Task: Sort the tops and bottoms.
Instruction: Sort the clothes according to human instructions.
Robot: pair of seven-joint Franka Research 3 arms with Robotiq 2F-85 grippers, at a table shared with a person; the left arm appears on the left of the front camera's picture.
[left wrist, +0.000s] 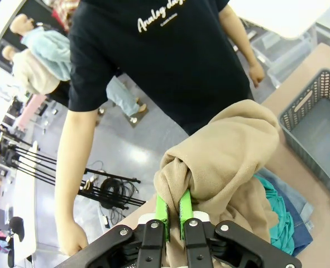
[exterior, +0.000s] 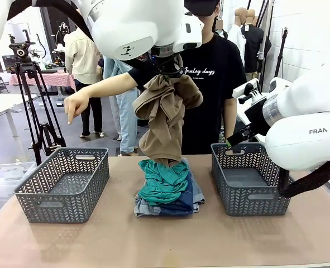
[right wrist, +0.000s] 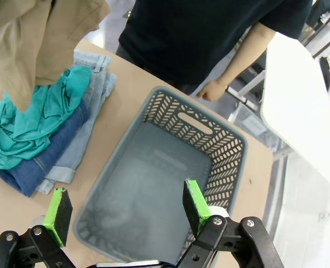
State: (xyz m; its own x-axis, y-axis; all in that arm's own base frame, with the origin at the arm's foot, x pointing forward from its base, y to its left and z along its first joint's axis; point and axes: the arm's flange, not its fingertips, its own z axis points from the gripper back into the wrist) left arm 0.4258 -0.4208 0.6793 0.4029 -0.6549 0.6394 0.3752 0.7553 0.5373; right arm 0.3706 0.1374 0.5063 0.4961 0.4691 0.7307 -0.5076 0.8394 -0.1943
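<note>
A tan-beige top [exterior: 165, 117] hangs in the air over the pile, bunched in my left gripper [exterior: 168, 71], which is shut on its upper folds [left wrist: 226, 151]; the green pads [left wrist: 162, 209] pinch the cloth. Its lower hem brushes the teal-green top [exterior: 163, 181], which lies crumpled on the stacked bottoms [exterior: 178, 205], dark denim over light denim. In the right wrist view the dark pair [right wrist: 47, 162] rests on the faded pair [right wrist: 92, 111]. My right gripper [right wrist: 127, 212] hovers open above the right basket [right wrist: 170, 178], holding nothing.
A grey woven basket [exterior: 64, 184] stands at the table's left, its twin [exterior: 248, 178] at the right. The person in a black T-shirt stands at the far edge, one hand [exterior: 75, 106] pointing down above the left basket. A tripod [exterior: 33, 95] stands behind.
</note>
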